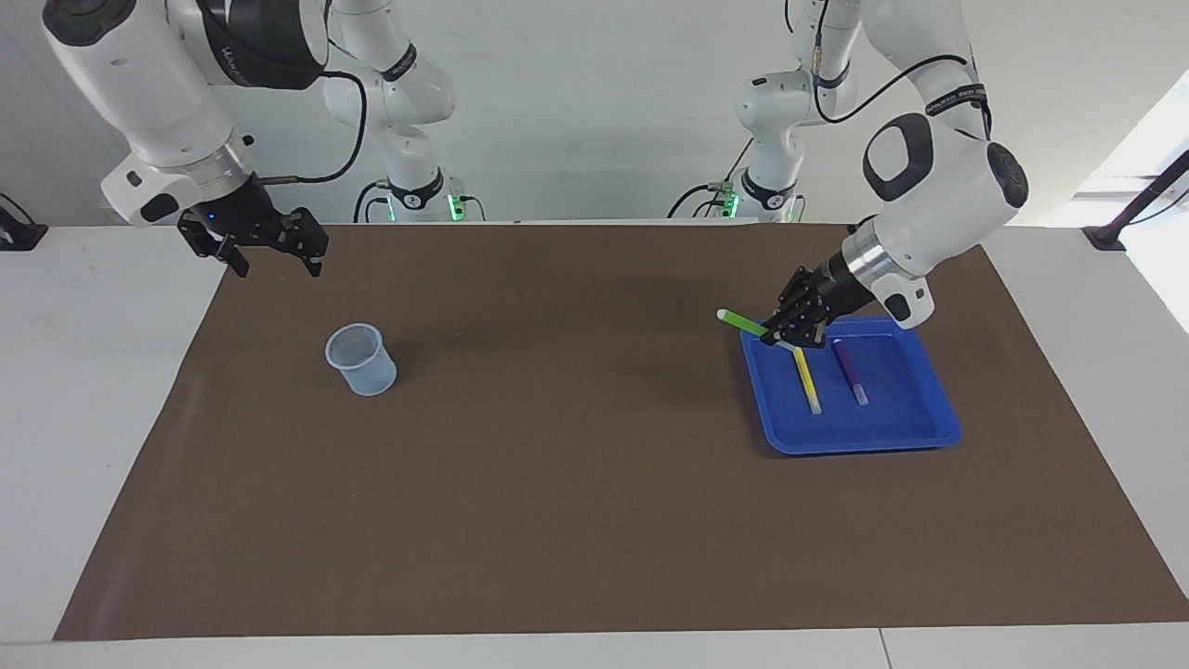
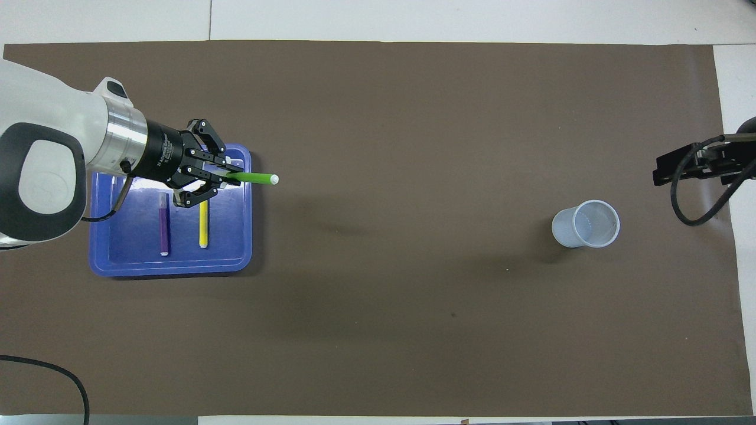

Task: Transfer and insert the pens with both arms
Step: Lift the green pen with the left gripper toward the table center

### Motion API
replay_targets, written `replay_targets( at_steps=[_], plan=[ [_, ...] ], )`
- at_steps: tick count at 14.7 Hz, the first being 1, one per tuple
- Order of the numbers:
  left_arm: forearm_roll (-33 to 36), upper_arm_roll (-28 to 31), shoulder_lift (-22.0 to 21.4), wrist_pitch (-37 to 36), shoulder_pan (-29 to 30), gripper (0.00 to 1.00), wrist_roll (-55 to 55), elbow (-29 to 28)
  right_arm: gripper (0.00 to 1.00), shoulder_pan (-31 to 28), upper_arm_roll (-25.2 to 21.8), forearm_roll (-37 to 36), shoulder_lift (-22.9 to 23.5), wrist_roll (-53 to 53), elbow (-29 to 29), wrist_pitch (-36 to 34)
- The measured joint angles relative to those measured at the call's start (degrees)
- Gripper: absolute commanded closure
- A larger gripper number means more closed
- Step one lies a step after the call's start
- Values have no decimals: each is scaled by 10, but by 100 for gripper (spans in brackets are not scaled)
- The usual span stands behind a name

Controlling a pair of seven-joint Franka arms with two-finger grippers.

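A translucent cup [image 1: 360, 359] stands toward the right arm's end of the brown mat [image 1: 576, 483]. The left gripper [image 1: 782, 336], over the blue tray [image 1: 855, 437], pinches the green pen [image 1: 743, 322]; yellow pen [image 1: 806, 379] and purple pen [image 1: 850, 370] lie inside. The right gripper [image 1: 271, 256] waits, jaws spread.

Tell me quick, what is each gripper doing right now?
Left gripper: shut on the green pen, raised over the blue tray.
Right gripper: open, holding nothing, waiting at its own end of the table.
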Motion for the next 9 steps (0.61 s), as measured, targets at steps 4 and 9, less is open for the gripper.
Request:
replay_targets(
  at_steps=[4, 9],
  plan=[
    [-41, -45, -6, 9, -7, 100, -70, 0, 0, 0, 0, 0, 0, 0, 0, 0],
    [-91, -53, -9, 84, -75, 100, -149, -18, 0, 0, 0, 0, 0, 0, 0, 0]
  ],
)
